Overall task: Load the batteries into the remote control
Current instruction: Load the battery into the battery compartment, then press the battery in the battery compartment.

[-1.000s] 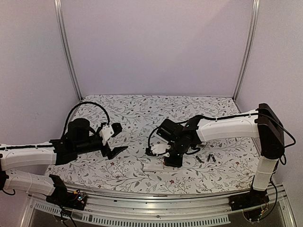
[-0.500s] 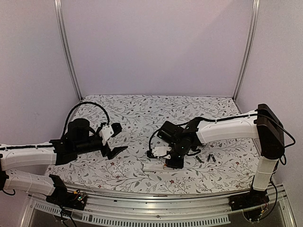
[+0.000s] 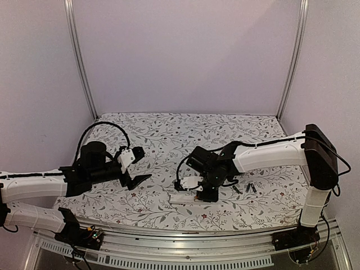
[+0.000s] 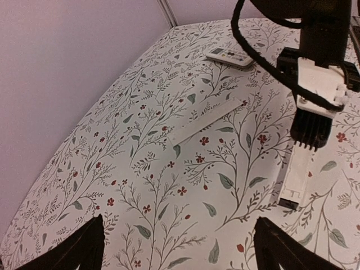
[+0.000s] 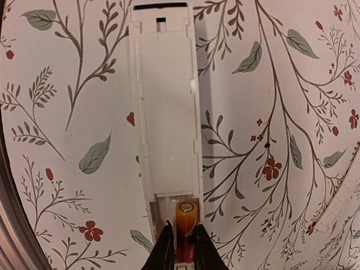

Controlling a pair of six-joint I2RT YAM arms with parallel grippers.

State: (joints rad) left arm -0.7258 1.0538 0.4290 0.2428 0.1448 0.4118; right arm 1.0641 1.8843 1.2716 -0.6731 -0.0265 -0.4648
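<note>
Seating step: the right gripper (image 5: 181, 250), jaws narrow, grips a red battery (image 5: 186, 221) lying in the end bay of the white remote (image 5: 167, 112) on the desk (image 5: 292, 73); next, probably release and lift clear; left gripper (image 4: 180, 241) wide, empty.

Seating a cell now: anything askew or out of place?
Nothing stands out. The battery sits straight in the open bay of the remote, held by the right gripper; the loose white strip lies flat nearby.
</note>
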